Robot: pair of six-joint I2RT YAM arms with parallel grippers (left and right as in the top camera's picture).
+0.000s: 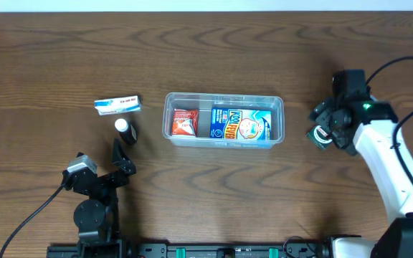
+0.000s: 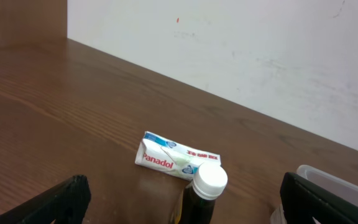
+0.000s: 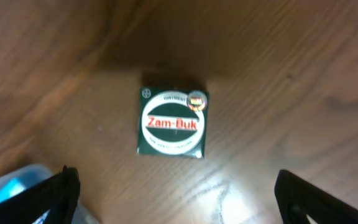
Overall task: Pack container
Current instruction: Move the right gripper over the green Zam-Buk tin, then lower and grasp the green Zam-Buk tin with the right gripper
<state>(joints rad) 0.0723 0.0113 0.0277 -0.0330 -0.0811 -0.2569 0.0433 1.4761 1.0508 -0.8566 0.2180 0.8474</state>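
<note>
The clear container lies mid-table and holds a red box and a blue box. Its corner shows in the left wrist view and the right wrist view. A white Panadol box lies to its left. A dark bottle with a white cap stands upright just in front of the open left gripper, between its fingers' line. A green Zam-Buk box lies right of the container, below the open, empty right gripper.
The wooden table runs to a white wall at the far side. The left arm's base sits at the front left edge, and the right arm reaches in from the front right with a black cable behind it.
</note>
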